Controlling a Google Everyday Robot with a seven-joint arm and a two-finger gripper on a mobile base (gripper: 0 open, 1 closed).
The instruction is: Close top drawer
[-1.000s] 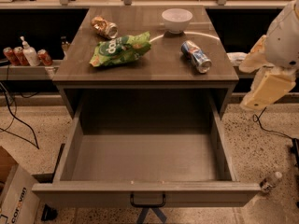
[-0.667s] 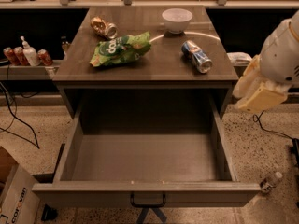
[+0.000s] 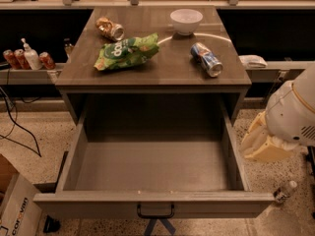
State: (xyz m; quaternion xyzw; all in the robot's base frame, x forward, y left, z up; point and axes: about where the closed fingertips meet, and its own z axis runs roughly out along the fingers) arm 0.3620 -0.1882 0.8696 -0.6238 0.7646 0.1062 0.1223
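Note:
The top drawer (image 3: 153, 166) is a wide, deep grey-brown box pulled fully out toward me and it is empty. Its front panel (image 3: 98, 204) runs along the bottom of the view, with a small dark bar handle (image 3: 155, 212) at its centre. My gripper (image 3: 263, 144) is a cream-coloured shape on the white arm (image 3: 295, 113) at the right, just outside the drawer's right wall and apart from it.
On the cabinet top (image 3: 172, 58) lie a green chip bag (image 3: 127, 51), a crushed can (image 3: 110, 28), a white bowl (image 3: 186, 20) and a blue can (image 3: 206, 59). Bottles (image 3: 27, 58) stand on a shelf at left. A cardboard box (image 3: 15, 205) sits at bottom left, a small bottle (image 3: 284, 191) on the floor at right.
My arm and gripper have moved down and toward me along the drawer's right side. The drawer has not moved.

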